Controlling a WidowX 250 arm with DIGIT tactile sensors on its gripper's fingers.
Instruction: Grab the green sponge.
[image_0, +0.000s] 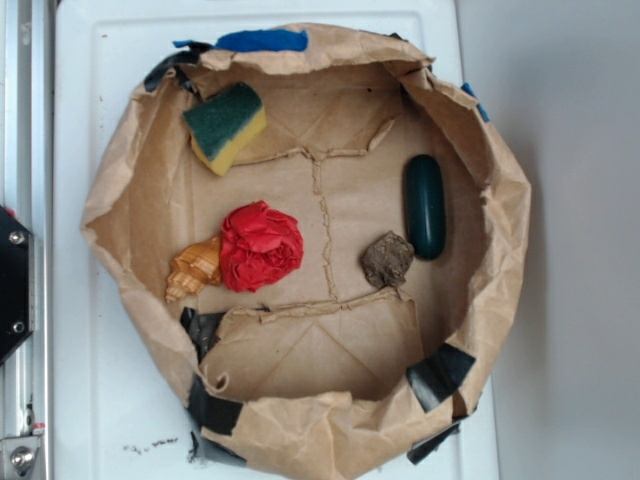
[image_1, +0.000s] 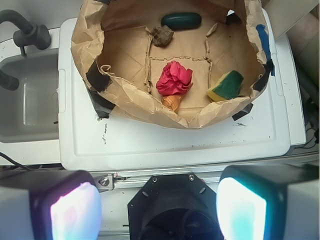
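You have a white counter (image_0: 90, 400) filling most of the exterior view, and in the wrist view a grey sink (image_1: 27, 100) sits at its left edge with a dark faucet (image_1: 25, 32) at the upper left. On the counter stands a brown paper bag (image_0: 130, 200) rolled down into a wide, shallow bowl, its rim patched with black tape (image_0: 438, 375) at the bottom and blue tape (image_0: 262, 40) at the top.

Inside the bag, a crumpled red ball (image_0: 260, 245) lies left of centre, touching a tan shell (image_0: 195, 268) on its left. At the right side lies a smooth dark green capsule (image_0: 425, 205), upright in the frame, with a brown lump (image_0: 386, 260) just beside its lower left.

The sponge (image_0: 225, 125) you want is in the upper left of the bag in the exterior view, tilted, green side up over yellow foam, close to the bag wall and well apart from the ball. In the wrist view the sponge (image_1: 226, 86) sits at the right of the bag.

Your fingers (image_1: 160, 210) show only in the wrist view, at the bottom corners, spread wide with nothing between them, well short of the bag.
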